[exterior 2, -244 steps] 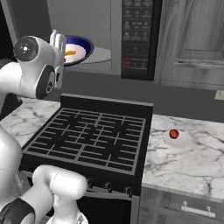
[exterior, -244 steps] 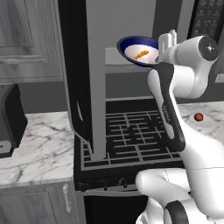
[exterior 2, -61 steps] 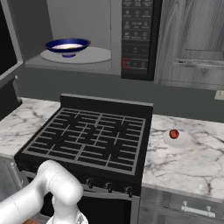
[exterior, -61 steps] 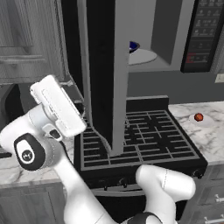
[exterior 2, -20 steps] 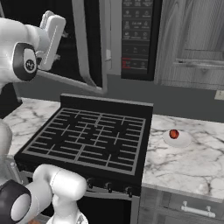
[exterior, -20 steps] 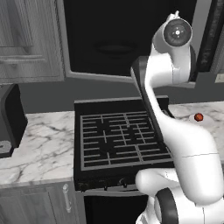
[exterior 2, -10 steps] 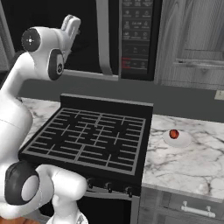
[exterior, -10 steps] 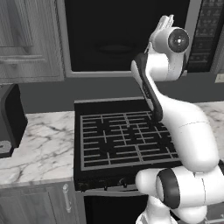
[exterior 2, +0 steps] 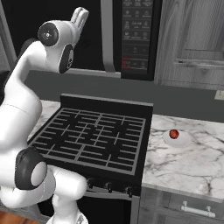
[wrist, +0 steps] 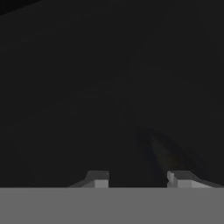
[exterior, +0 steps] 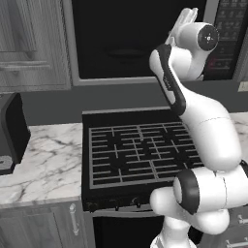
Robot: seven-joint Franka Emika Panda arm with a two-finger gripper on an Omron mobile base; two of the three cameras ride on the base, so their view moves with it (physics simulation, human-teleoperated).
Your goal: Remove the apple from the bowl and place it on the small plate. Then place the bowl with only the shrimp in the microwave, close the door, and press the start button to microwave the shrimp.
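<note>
One gripper (wrist: 138,179) with jaws apart, empty, at shut microwave door (exterior: 126,38), panel (exterior 2: 136,35) labels unreadable

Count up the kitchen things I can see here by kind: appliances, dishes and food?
Appliances: 3, the microwave, the stove and the dark countertop machine at the left
Dishes: 1, the small plate
Food: 1, the apple, sitting on that plate
Total: 5

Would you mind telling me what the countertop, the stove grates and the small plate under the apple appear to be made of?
The white, grey-veined countertop looks like polished marble, judging by its veining. The black lattice stove grates look like matte cast iron: dark, dull, thick bars. The pale grey-white round small plate seems glazed ceramic, though its smooth, marble-like tone leaves that open. The tiny red-orange round apple sits on it.
</note>
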